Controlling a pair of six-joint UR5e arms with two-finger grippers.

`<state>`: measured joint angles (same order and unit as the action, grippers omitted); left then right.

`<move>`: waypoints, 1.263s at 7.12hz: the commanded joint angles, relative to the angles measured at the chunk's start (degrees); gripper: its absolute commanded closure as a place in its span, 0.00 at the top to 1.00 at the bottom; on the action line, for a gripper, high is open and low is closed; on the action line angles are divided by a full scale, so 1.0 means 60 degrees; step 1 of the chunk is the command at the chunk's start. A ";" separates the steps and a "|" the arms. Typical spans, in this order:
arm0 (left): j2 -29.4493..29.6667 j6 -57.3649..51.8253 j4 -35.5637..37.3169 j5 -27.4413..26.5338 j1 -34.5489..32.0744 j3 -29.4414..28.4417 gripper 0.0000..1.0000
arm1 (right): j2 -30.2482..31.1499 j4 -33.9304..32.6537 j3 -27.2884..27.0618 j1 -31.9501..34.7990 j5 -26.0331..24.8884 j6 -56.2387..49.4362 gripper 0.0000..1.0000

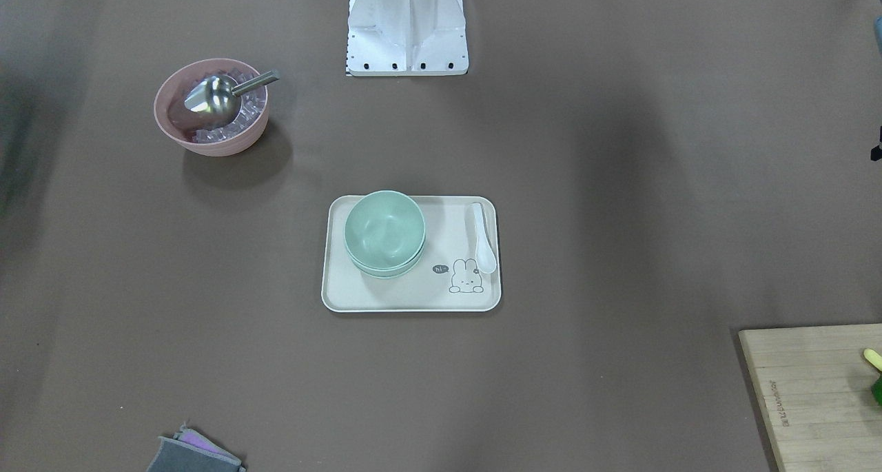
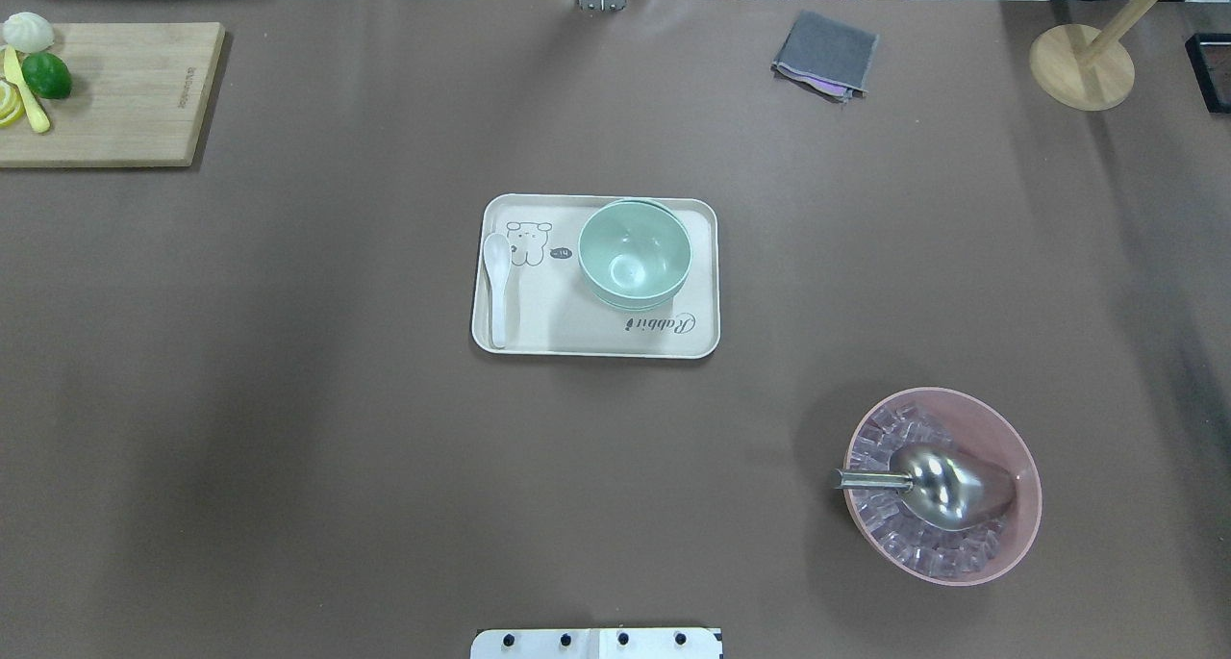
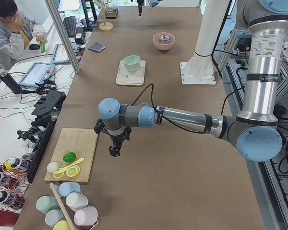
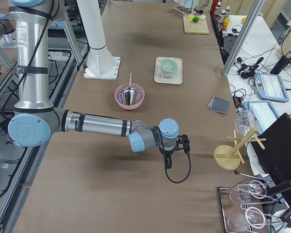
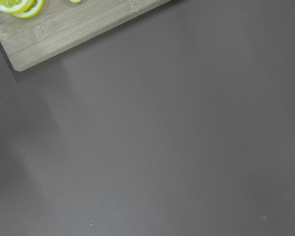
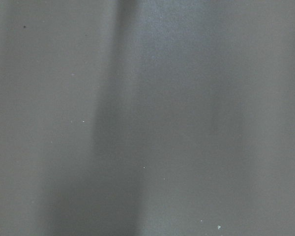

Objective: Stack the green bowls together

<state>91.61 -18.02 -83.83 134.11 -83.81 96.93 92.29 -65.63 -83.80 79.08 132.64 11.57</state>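
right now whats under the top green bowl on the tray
Another green bowl, only its rim showing, on the rabbit tray. Whether a third nests there is hidden.

You are in a robotics lab: the left arm (image 3: 182,116) reaches over a long brown table (image 2: 288,428) framed by metal posts (image 3: 62,34). Tablets (image 3: 37,74) and loose cables (image 4: 247,70) lie alongside, near a person (image 3: 7,38).
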 commanded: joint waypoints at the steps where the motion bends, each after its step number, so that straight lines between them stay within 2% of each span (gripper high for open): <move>1: -0.0108 0.0001 -0.0105 0.0016 0.0022 -0.0011 0.98 | 0.0102 0.0040 -0.0052 0.0091 0.0275 -0.0096 1.00; 3: -0.0093 0.0015 -0.0090 0.0031 0.0037 -0.0085 0.98 | 0.0030 -0.0033 -0.0168 0.0295 0.0320 -0.0721 1.00; 9: -0.0005 0.0499 -0.0105 0.0031 0.0037 -0.0144 0.98 | -0.0643 -0.0355 -0.0242 0.0429 -0.0060 -0.0697 1.00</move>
<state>91.54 -15.05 -84.46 134.30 -83.58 96.09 89.91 -67.22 -85.20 81.62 132.62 7.38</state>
